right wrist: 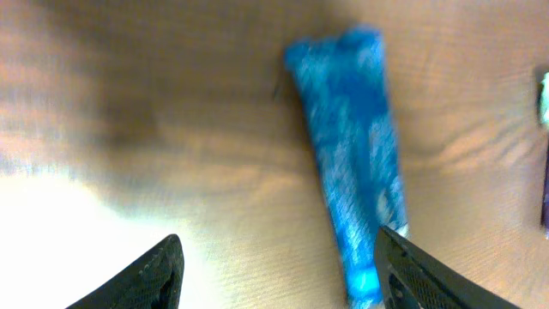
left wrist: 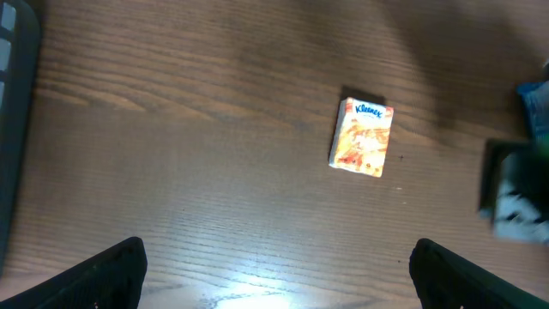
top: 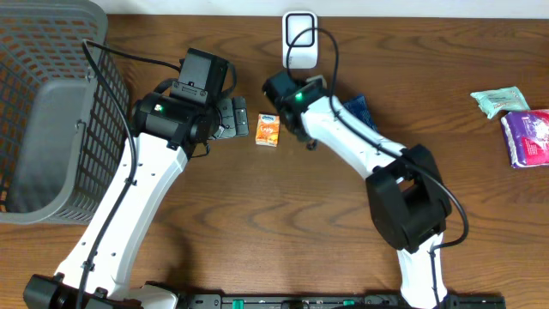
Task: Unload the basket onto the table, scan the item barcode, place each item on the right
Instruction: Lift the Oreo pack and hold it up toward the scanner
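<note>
The brown wooden table (left wrist: pixel 171 129) has smooth grain with a soft sheen (glare near its lower edge). The small orange tissue pack (left wrist: pixel 363 136) looks glossy-wrapped, and the grey lattice basket (top: pixel 43 43) matt plastic.

This looks like a mock shop checkout in a robot lab. A wooden table (top: pixel 257 232) has a grey shopping basket (top: pixel 51 112) at its left edge, a white scanner (top: pixel 300 39) at the far edge, small packaged goods (top: pixel 527 137) at the right edge, and two robot arms (top: pixel 352 142).

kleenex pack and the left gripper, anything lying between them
Nothing: only bare wooden table between the left gripper and the kleenex pack, clearest in the left wrist view.
</note>
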{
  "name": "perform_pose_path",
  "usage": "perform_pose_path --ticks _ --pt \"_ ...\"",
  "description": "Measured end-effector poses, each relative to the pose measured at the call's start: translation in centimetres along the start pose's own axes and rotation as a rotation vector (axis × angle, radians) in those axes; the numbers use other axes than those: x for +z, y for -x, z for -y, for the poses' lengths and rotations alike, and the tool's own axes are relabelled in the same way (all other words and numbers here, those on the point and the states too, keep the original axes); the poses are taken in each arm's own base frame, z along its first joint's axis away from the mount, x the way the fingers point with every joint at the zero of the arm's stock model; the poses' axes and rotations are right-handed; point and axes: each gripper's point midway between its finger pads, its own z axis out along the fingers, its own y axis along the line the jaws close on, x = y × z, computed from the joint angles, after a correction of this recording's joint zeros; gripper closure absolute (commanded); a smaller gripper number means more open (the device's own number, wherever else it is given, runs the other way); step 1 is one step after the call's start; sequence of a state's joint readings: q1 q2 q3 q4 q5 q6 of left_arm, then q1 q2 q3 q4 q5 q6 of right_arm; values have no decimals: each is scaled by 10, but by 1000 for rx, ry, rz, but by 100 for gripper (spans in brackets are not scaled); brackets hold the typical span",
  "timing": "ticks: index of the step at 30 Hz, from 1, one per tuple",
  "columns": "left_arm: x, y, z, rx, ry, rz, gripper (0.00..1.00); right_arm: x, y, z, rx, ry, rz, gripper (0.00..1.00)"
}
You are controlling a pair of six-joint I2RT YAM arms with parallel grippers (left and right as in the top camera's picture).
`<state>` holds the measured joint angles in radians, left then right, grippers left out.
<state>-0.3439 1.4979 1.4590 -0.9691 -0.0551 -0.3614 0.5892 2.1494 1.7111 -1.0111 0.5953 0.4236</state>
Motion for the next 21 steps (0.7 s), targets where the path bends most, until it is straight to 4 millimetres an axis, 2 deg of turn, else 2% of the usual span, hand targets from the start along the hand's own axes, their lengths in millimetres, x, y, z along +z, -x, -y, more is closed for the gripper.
perform_pose_path --ticks 3,6,11,14,17,19,21 --pt "0 0 0 0 0 0 2 9 6 14 -26 -1 -8 34" --pt "0 0 0 0 0 0 2 29 4 28 -42 -4 -30 35" --pt "0 0 0 0 0 0 2 56 -6 33 -41 -8 -36 37" --pt "0 0 0 0 0 0 2 75 -19 36 -43 -12 -49 38" --pt "0 0 0 0 0 -1 2 82 -21 43 -33 -27 -38 41" --pt "0 0 0 0 0 -1 2 85 -20 45 -25 -30 -19 50" --pt "0 0 0 0 0 0 2 89 -20 47 -20 -42 4 87"
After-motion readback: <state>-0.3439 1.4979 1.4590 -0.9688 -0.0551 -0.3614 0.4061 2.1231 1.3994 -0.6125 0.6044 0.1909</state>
